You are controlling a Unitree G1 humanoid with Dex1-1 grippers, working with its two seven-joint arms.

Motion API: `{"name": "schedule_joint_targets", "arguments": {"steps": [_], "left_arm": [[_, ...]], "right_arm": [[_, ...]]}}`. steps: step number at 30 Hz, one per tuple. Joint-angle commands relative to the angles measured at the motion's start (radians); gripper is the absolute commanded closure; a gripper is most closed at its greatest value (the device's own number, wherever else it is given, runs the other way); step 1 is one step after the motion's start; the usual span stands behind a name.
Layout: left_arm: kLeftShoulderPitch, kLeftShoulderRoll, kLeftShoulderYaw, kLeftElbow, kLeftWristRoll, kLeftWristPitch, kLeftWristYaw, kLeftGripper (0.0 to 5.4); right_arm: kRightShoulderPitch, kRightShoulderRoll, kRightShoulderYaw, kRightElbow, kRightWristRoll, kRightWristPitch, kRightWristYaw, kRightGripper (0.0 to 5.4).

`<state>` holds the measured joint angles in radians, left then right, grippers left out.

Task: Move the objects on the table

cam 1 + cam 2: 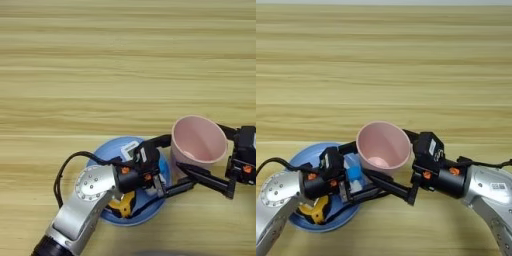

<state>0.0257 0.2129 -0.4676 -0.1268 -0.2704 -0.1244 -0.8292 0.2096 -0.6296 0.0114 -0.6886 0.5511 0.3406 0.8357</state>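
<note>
Right claw [398,172] grips the pale pink cup [383,146], one black finger behind its wall and one in front, holding it upright just beside the blue plate [306,222]. Left claw [363,170] hangs spread open over the plate, its fingers reaching past the small blue block [354,173] and the white remote [130,148] to the cup's base; the yellow tape measure [315,209] lies nearer the rim. Judging by this, the cup is mid-transfer; next the left claw closes on it and the right claw lets go.
</note>
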Motion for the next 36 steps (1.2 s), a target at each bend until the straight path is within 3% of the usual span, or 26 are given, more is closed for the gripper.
{"name": "schedule_joint_targets", "arguments": {"steps": [1,15,22,36], "left_arm": [[-0.006,0.000,-0.002,0.003,0.016,0.001,0.001,1.44],[-0.012,-0.009,0.001,0.013,0.021,-0.002,0.011,1.47],[-0.017,-0.016,0.002,0.025,0.023,-0.007,0.012,1.47],[-0.026,-0.026,0.010,0.043,0.022,-0.012,0.017,1.48]], "right_arm": [[-0.001,-0.009,0.001,-0.015,0.009,0.009,-0.003,0.97],[0.005,-0.012,0.008,-0.011,0.007,0.010,0.001,0.97],[-0.002,-0.011,0.009,-0.005,0.013,0.018,-0.003,0.02],[0.006,-0.012,-0.019,0.011,0.036,0.009,0.001,0.00]]}}
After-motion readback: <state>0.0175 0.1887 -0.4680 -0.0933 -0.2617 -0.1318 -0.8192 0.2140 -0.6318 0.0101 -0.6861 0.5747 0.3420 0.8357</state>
